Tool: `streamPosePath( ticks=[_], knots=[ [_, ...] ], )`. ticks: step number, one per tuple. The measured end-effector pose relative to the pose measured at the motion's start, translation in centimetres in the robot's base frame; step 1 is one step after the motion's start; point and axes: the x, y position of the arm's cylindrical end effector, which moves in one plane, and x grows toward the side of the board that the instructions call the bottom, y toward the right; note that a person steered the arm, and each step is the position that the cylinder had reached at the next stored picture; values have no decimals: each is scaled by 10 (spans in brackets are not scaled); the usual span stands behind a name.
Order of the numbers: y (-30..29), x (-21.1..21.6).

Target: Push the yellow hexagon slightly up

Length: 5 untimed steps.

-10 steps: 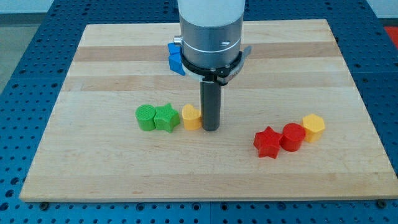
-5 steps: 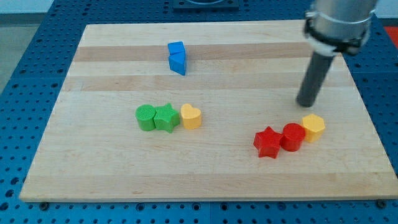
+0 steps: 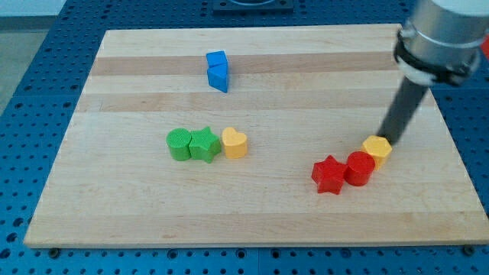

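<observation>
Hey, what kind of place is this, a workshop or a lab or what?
Probably a robotics lab bench: a wooden board lies on a blue perforated table, with small coloured blocks like the yellow hexagon by my tip.

A robotics lab: a wooden board (image 3: 252,206) lies on a blue perforated bench (image 3: 30,114).

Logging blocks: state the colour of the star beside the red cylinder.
Red: the star, clear in the camera view.

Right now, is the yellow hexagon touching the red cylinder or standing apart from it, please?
Touching: the yellow hexagon sits against the red cylinder, with my tip at its upper right edge.
</observation>
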Motion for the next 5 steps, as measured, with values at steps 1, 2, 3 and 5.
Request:
streamPosePath(
  ticks=[1, 2, 3, 5],
  knots=[
    [-21, -23],
    [-9, -10],
    [50, 23],
    [34, 107]
  ],
)
